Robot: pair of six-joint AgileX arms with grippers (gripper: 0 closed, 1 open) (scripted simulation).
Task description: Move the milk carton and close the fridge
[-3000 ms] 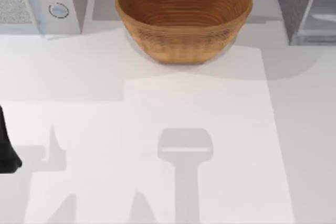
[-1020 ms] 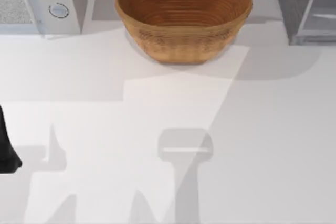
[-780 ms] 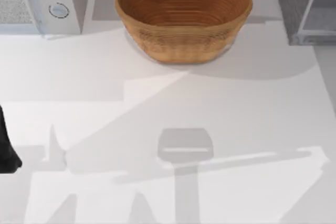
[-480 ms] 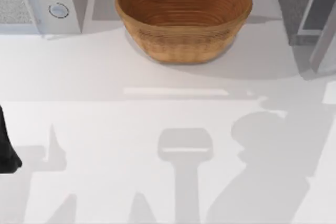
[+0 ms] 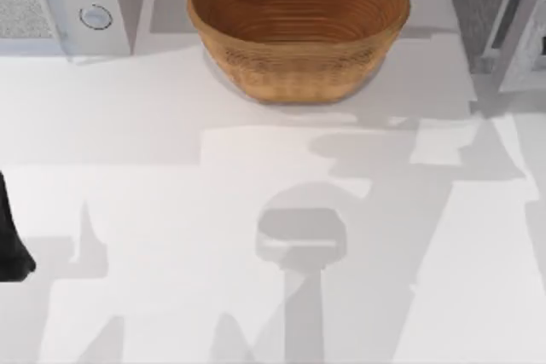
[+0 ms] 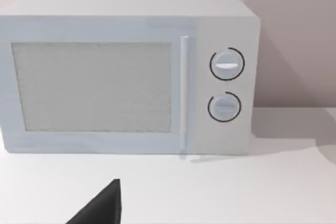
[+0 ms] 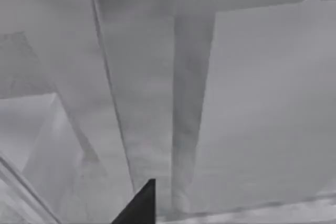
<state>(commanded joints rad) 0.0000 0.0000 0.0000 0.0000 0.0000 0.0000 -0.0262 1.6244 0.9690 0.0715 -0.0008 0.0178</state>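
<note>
The fridge (image 5: 474,8) stands at the table's back right, a grey box. Its paler door panel (image 5: 524,47) stands at an angle, partly swung out from the body. In the right wrist view, grey fridge surfaces (image 7: 252,103) stand very close in front of my right gripper (image 7: 137,206), of which a dark tip shows. My left arm (image 5: 10,245) rests at the table's far left edge. My left gripper (image 6: 100,209) shows as a dark tip facing the white appliance. The milk carton is out of view.
A large wicker basket (image 5: 299,23) sits at the back centre. A white appliance with two round knobs (image 5: 60,2), also (image 6: 126,77), stands at the back left. The white table (image 5: 171,210) carries broad grey shadows over its middle and right.
The fridge door panel has swung to a new angle against the body. Shadows have swept across the right half of the table. The left arm has not moved.
</note>
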